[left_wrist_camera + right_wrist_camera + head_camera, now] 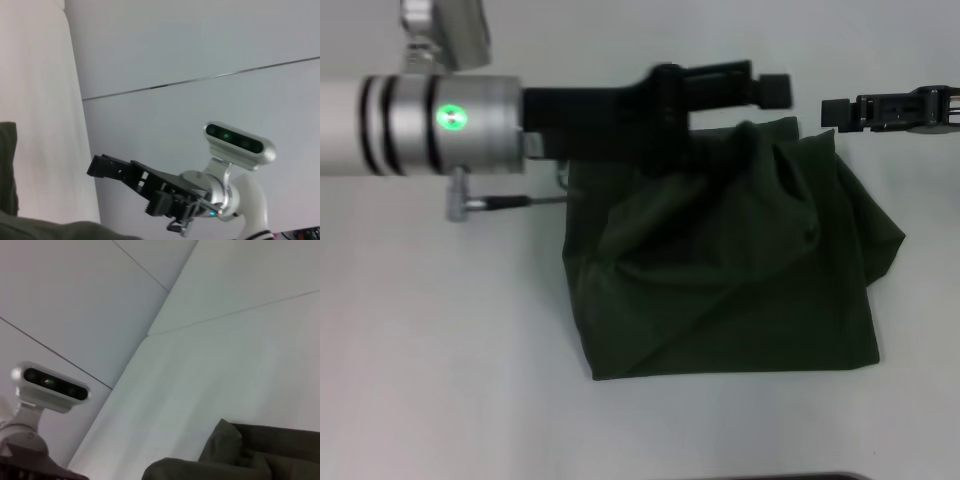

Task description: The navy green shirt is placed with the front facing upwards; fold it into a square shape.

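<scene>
Shirt [720, 270] sits slightly right of table [440, 350] centre in the head view, at roughly 4 o'clock from picture middle. Dark olive green, plain side up, no lettering showing. Folded into a rough block: near edge and right edge fairly straight, left edge straight too, but top surface is rumpled, with diagonal creases running from 8 o'clock to 2 o'clock. Far right corner is bunched into a raised peak, and a loose flap bulges out at 3 o'clock. Not a clean square.

Left gripper [775, 90] reaches in horizontally from 9 o'clock, silver wrist with a green light, black fingers pointing toward 3 o'clock, above the shirt's far edge. The tips are spread, but cannot tell whether they touch cloth.

Right gripper [838, 113] comes in from 3 o'clock, level, tip pointing at 9 o'clock, just beyond the shirt's far right corner, near the left one with a gap between them. Fingers are spread open, nothing in them. The left wrist view shows it [102, 166] too, held above the table, clear of the shirt [7, 165].

Right wrist view catches the bunched peak of the shirt [222, 440] against the table [225, 370].
</scene>
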Robot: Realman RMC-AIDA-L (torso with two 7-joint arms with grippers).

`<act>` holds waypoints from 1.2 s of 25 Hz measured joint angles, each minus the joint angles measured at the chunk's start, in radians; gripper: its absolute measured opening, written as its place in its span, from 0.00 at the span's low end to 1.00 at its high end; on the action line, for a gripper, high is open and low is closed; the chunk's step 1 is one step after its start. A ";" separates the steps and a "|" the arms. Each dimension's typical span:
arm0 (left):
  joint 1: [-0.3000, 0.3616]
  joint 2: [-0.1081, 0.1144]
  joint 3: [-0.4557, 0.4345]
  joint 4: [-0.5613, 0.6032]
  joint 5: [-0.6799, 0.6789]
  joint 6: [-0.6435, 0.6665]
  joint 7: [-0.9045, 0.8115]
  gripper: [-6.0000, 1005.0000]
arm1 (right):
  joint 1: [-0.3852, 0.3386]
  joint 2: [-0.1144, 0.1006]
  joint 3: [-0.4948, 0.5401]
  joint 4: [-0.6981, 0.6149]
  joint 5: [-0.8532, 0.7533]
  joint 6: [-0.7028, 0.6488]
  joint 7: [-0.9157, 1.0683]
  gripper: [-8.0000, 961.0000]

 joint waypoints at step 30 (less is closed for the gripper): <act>0.121 0.098 0.051 0.146 0.371 -0.016 -0.075 0.87 | 0.005 -0.035 0.013 0.000 -0.001 0.007 0.102 0.97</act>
